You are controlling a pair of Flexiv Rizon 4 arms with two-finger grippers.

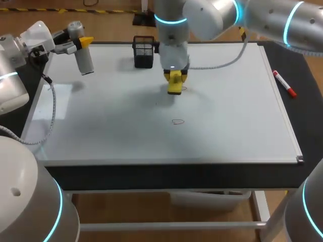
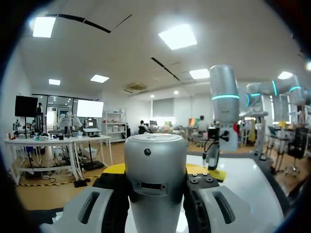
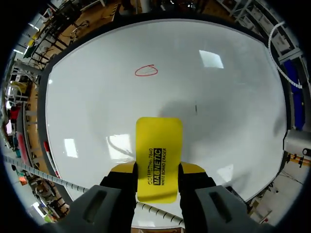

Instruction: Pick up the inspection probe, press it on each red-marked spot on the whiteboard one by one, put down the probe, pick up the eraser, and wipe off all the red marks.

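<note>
The yellow eraser (image 3: 158, 145) is clamped between the fingers of the right gripper (image 3: 156, 169) and held above the whiteboard (image 1: 227, 116) toward its far edge, just beside one red mark (image 1: 184, 88), evidently to wipe it. A second red mark (image 1: 177, 121) sits nearer the whiteboard's centre, unwiped. The left gripper (image 2: 155, 171) is closed around the probe (image 2: 155, 155) above the whiteboard's far left corner, apparently kept clear of the wiping.
</note>
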